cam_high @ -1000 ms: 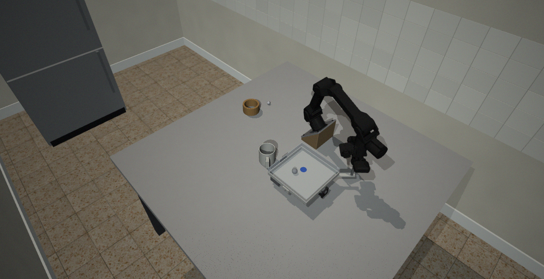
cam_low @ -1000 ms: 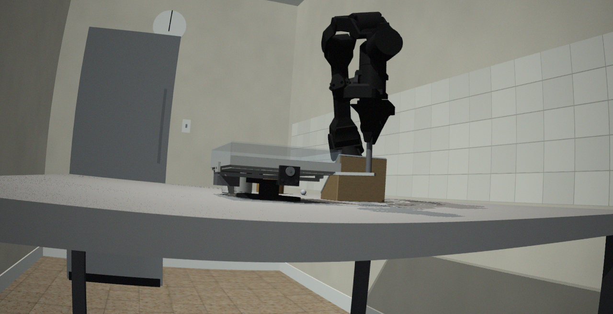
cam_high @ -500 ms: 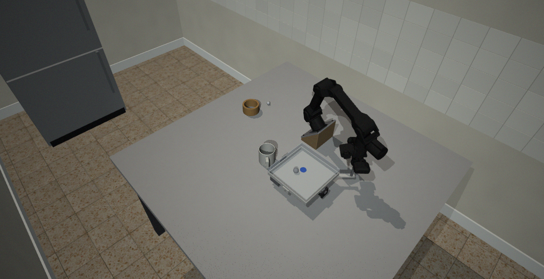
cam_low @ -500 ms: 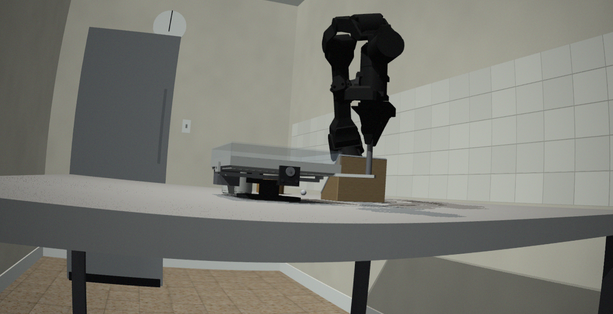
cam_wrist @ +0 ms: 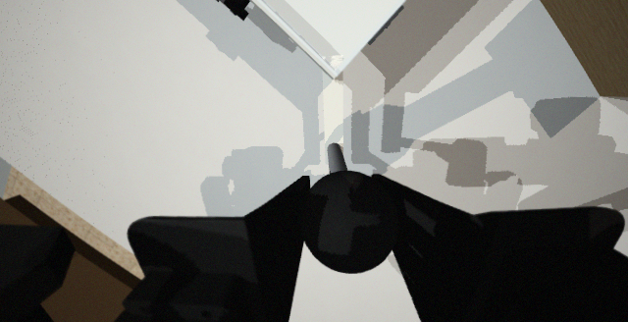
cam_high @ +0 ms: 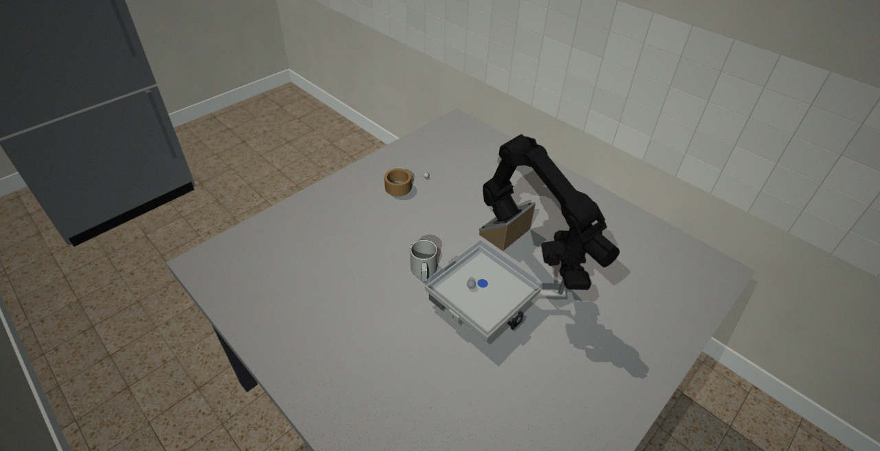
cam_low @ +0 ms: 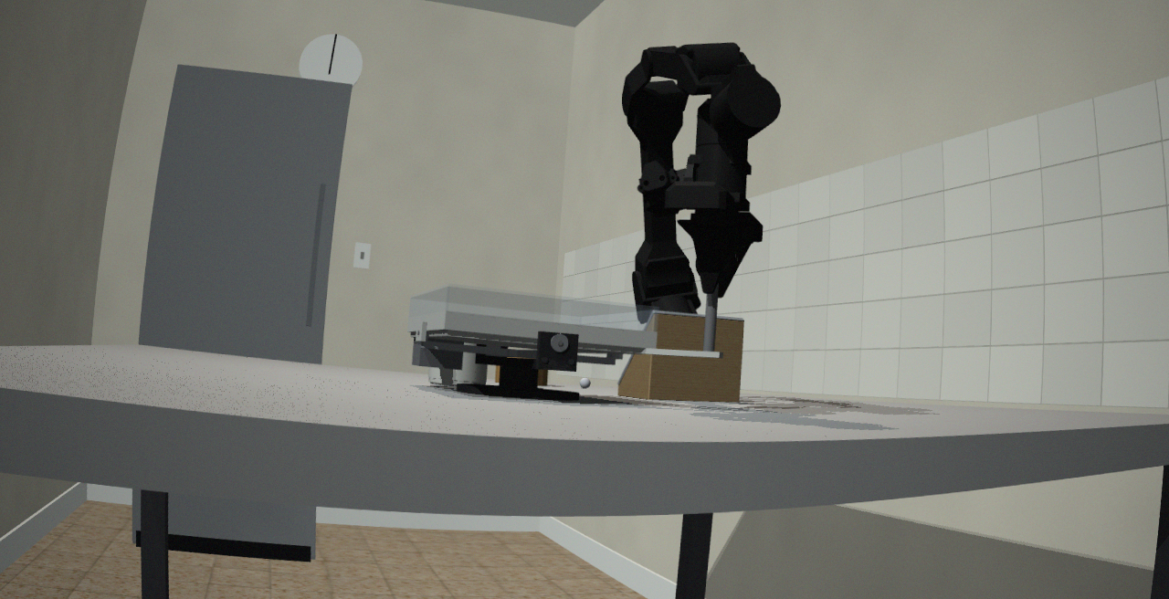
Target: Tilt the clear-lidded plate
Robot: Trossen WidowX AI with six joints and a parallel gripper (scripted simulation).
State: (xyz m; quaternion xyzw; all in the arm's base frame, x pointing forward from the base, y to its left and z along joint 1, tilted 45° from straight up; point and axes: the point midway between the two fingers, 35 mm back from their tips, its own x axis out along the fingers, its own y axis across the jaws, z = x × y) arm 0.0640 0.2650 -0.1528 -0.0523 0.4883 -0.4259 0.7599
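The clear-lidded square plate (cam_high: 482, 288) sits on a dark pivot stand on the table; it also shows in the exterior view (cam_low: 522, 321) and its corner in the wrist view (cam_wrist: 334, 23). A steel ball (cam_high: 471, 284) lies inside, just left of the blue printed spot (cam_high: 482, 283), close to it but not on its centre. My gripper (cam_high: 575, 279) stands at the plate's right corner, shut on the dark knob (cam_wrist: 345, 221) of an upright handle post (cam_low: 710, 321) that joins the plate by a thin arm. The plate tilts slightly, its left side higher.
A grey mug (cam_high: 423, 257) stands close to the plate's left corner. A brown wedge block (cam_high: 507, 227) sits behind the plate near the arm's base. A brown tape ring (cam_high: 398, 181) and a small loose white ball (cam_high: 427, 174) lie farther back.
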